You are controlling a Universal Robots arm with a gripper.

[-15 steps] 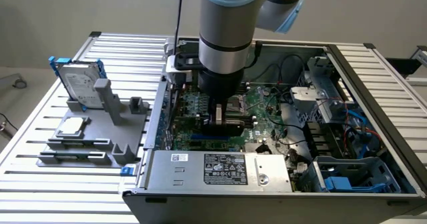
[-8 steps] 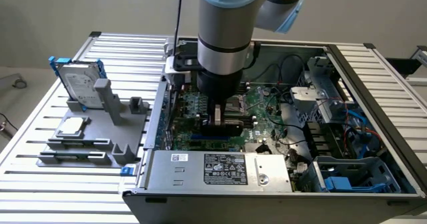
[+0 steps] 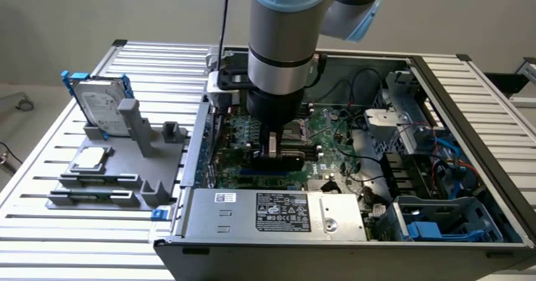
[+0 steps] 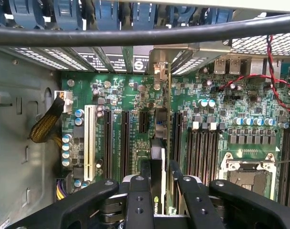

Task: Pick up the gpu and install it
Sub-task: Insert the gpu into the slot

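In the wrist view the claw (image 4: 160, 174) is pinched nearly together, its two black fingers (image 4: 138, 200) pressed on the two faces of the gpu (image 4: 158, 152). The card stands on edge between them, and little more than its thin upper edge is visible. It runs away from the camera to its silver end plate (image 4: 160, 71), which sits against the rear wall of the case. The card hangs over the green main board (image 4: 121, 90), in line with the long black slots (image 4: 125, 143) and just beside them. Whether its lower edge has entered a slot cannot be told.

In the exterior view the arm (image 3: 285, 42) reaches straight down into the open computer case (image 3: 469, 137), with the claw (image 3: 275, 159) low over the board at the middle of the picture. At six o'clock from it lies the silver power box (image 3: 277, 212). Out toward nine o'clock a gray rack (image 3: 142, 137) on the slatted table (image 3: 150, 61) holds a hard drive (image 3: 96, 102) in a blue frame and a small square chip (image 3: 90, 159).

The card is probably light and stiff, but delicate. Its board face carries small parts, and its contact edge should not be scraped. A grip across the flat faces near the upper edge, as here, seems the sound place. The thin board could twist if pushed down unevenly.
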